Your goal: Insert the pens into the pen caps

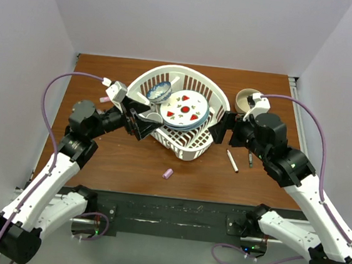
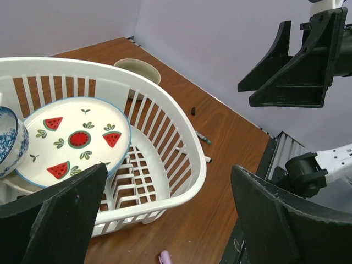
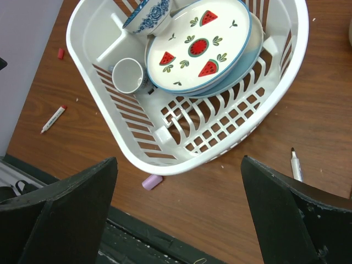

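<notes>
The left hand (image 1: 140,126) is spread wide and holds nothing, its matte black wedge fingers (image 2: 60,220) level with the near left wall of a white ribbed plastic basket (image 1: 186,151). The right hand (image 1: 219,130) is just as wide and empty at the basket's right wall, and the two point toward each other across it. Both arms are bent at the elbow and reach inward from the desk's (image 1: 110,156) near corners.

The basket holds a round glazed plate (image 1: 184,109) painted with watermelon slices, a blue-patterned bowl (image 1: 159,92) and a white cup (image 3: 127,75) standing upright. A beige bowl (image 1: 245,100) stands on the brown wood-grain desk behind the right hand.

A white pen (image 1: 232,161) and a dark pen (image 1: 250,159) lie just right of the basket. A short lilac-pink piece (image 1: 168,173), cap or pen I cannot tell, lies in front of it. Another white, red-tipped pen (image 3: 53,119) and a red cap (image 3: 60,53) lie to its left.
</notes>
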Motion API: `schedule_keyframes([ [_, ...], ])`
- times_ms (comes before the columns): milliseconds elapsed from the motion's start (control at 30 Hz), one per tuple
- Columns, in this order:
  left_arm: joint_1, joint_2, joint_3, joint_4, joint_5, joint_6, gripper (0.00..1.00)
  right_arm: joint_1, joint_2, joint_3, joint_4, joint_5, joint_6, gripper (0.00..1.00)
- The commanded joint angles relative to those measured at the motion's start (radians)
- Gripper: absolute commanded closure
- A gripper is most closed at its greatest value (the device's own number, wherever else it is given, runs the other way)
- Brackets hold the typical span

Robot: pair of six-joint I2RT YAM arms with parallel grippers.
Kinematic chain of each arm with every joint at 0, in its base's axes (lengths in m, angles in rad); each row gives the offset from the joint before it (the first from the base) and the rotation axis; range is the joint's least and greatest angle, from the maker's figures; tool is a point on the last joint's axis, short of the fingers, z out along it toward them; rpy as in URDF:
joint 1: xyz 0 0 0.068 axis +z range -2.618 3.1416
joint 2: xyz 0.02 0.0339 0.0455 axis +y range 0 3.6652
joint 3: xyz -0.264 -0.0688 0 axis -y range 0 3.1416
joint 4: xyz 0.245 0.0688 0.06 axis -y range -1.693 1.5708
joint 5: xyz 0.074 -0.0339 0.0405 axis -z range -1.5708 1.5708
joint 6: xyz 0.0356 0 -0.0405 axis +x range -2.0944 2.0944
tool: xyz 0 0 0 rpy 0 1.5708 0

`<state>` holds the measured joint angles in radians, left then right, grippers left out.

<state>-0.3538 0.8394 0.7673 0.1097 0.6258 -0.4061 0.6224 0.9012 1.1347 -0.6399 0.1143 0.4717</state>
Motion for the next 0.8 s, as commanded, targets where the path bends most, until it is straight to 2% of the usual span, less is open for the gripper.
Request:
schedule_keyframes([
  [0,0.004,-0.016,0.000,0.024,-0.008,-0.002,0.00,-0.001,-0.018,0.034,0.003,0.030,0.001,0.01],
  [200,0.004,-0.022,0.000,0.015,-0.028,0.000,0.00,0.000,-0.018,0.045,-0.062,0.155,0.016,0.01],
  [333,0.004,-0.028,0.000,0.008,-0.051,0.004,0.00,-0.003,0.010,0.050,-0.185,0.370,0.015,0.02],
  [400,0.004,-0.033,0.000,0.008,-0.052,0.001,0.00,-0.003,0.024,0.040,-0.245,0.435,0.019,0.04],
  [533,0.006,-0.033,0.000,0.007,-0.057,0.001,0.00,-0.021,0.028,0.022,-0.302,0.553,0.042,0.14],
  [633,0.004,-0.036,0.000,0.008,-0.057,0.000,0.00,-0.102,0.044,-0.039,-0.273,0.515,0.016,0.18],
  [667,0.004,-0.037,0.000,0.008,-0.057,-0.002,0.00,-0.140,0.054,-0.058,-0.250,0.405,-0.002,0.20],
  [700,0.004,-0.039,0.000,0.007,-0.057,-0.002,0.00,-0.212,0.065,-0.097,-0.236,0.359,-0.005,0.22],
  [767,0.004,-0.042,0.000,0.005,-0.058,-0.002,0.00,-0.272,0.091,-0.134,-0.193,0.280,-0.008,0.25],
])
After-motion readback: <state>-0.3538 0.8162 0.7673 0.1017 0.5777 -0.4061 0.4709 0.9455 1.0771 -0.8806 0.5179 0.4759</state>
